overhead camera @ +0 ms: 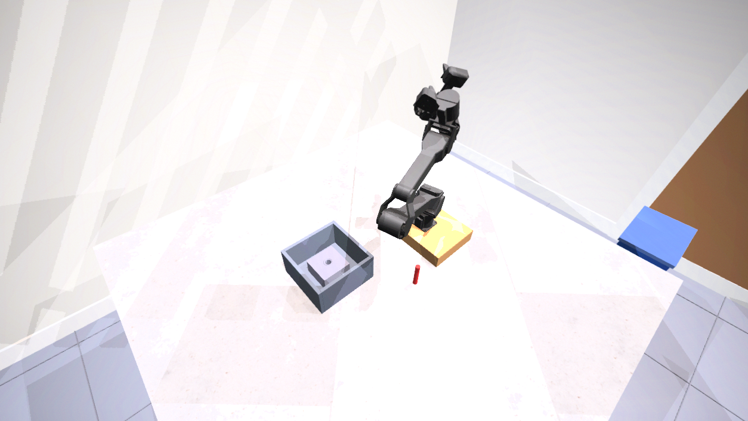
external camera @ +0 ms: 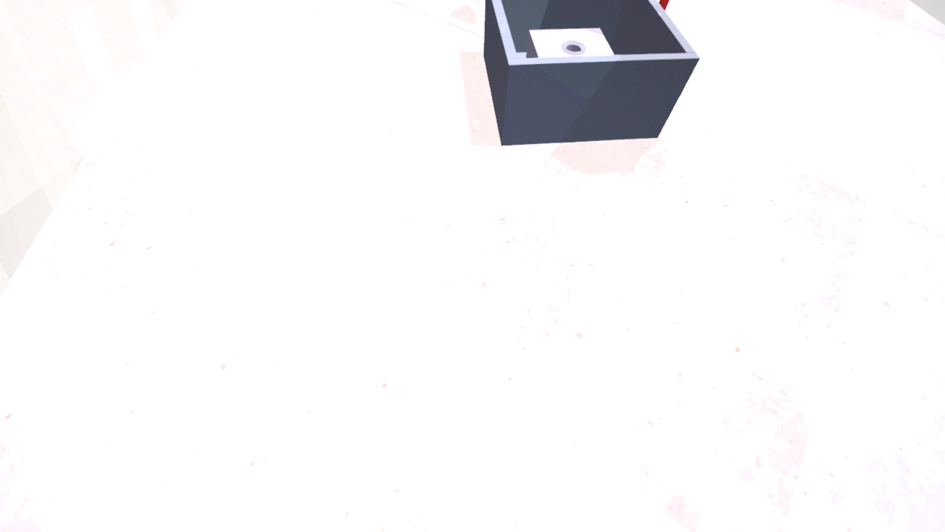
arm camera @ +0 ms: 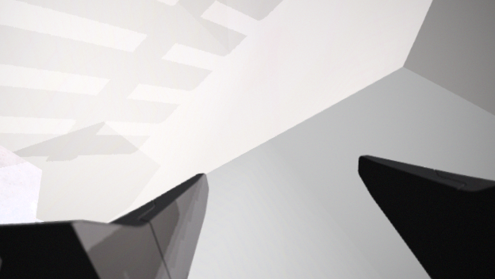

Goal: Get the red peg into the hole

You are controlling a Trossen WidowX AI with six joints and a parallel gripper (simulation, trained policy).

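Observation:
The red peg (overhead camera: 416,274) (external camera: 664,3) stands upright on the table, to the right of the open box in the top view; only its lower end shows at the top edge of the exterior view. The dark grey-blue box (overhead camera: 348,287) (external camera: 594,99) holds a pale raised plate (overhead camera: 337,256) (external camera: 547,42) with an empty round hole (overhead camera: 328,262) (external camera: 573,47). My gripper (arm camera: 282,173) is open, with nothing between its fingers in the wrist view. It is raised high above the table, away from peg and box, pointing toward the walls.
The arm's base stands on a yellow block (overhead camera: 444,240), behind the peg in the top view. The box walls rise around the plate. A blue block (overhead camera: 658,235) is beyond the table's right edge. Walls are behind the table.

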